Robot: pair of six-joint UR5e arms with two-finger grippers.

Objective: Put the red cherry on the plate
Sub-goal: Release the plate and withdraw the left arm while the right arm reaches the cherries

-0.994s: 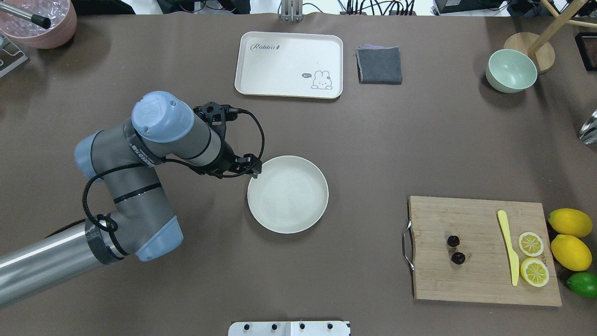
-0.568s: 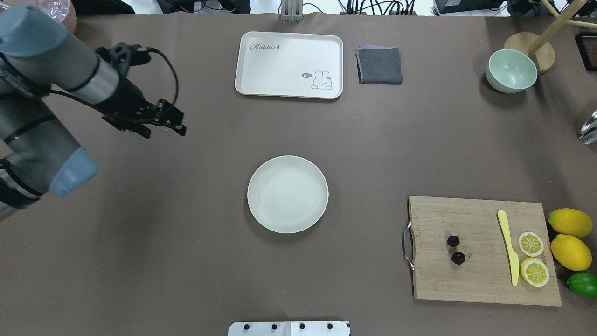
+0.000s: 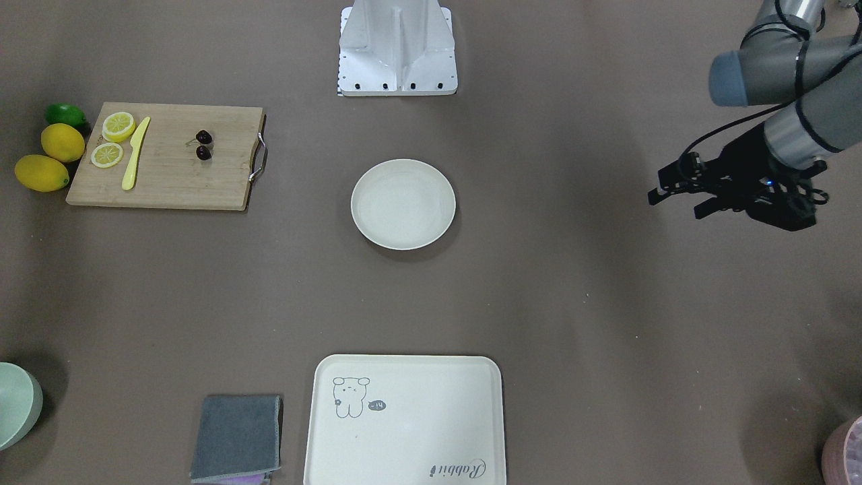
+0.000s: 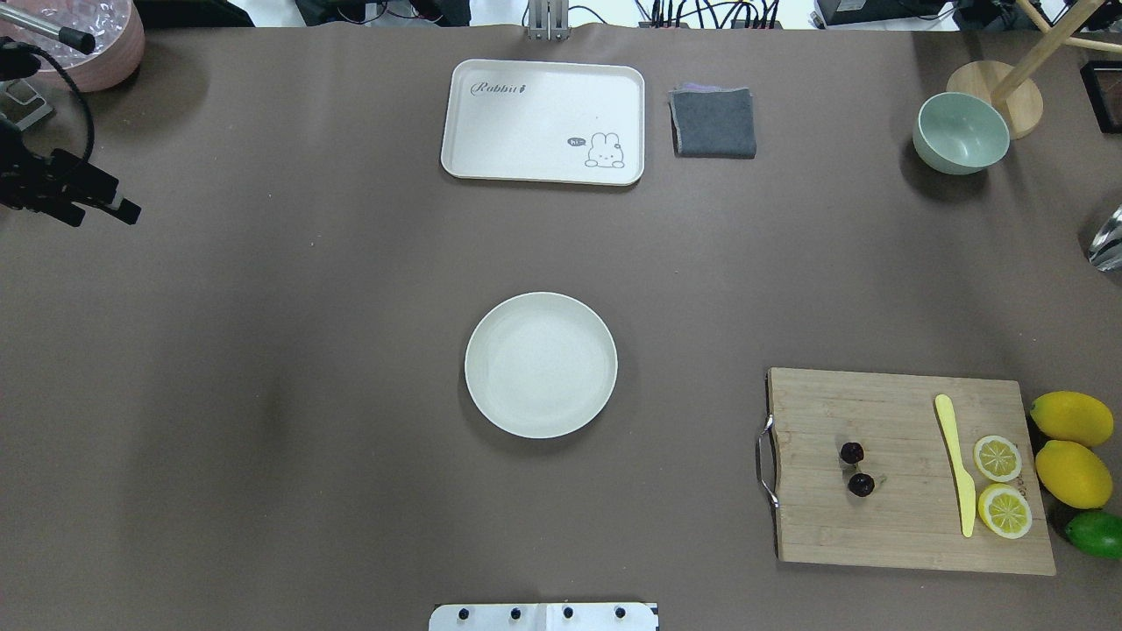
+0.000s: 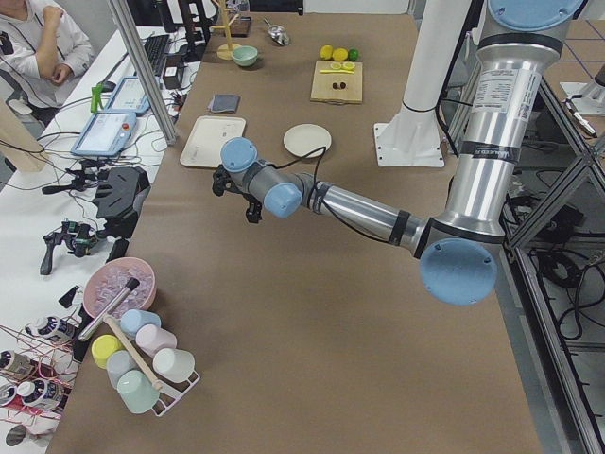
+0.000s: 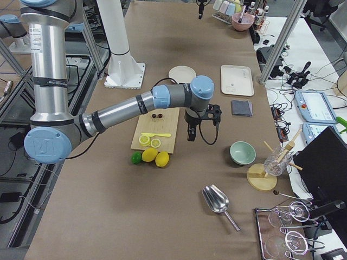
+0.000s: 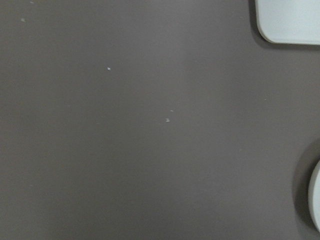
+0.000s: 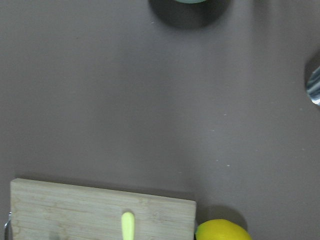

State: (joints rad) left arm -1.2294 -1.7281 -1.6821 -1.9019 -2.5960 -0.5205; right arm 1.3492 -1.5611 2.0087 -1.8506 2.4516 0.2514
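Observation:
The red cherry [image 4: 855, 469] is a dark pair lying on the wooden cutting board [image 4: 912, 526], also seen in the front view [image 3: 202, 145]. The plate [image 4: 541, 365] sits bare at the table's middle, far left of the board. My left gripper [image 4: 98, 216] hangs open and holds nothing at the table's far left edge, well away from the plate [image 3: 403, 203]; the front view shows its spread fingers [image 3: 654, 197]. My right gripper [image 6: 191, 134] shows only in the exterior right view, above the table just beyond the board toward the green bowl; it is open.
On the board lie a yellow knife [image 4: 955, 464] and two lemon slices [image 4: 999, 457]. Two lemons [image 4: 1071, 419] and a lime [image 4: 1096, 533] sit to its right. At the back are a cream tray [image 4: 543, 121], a grey cloth [image 4: 713, 123] and a green bowl [image 4: 961, 133].
My left arm has pulled back from the plate's left rim to the table's far left edge, still open. The plate and the cherries have not moved.

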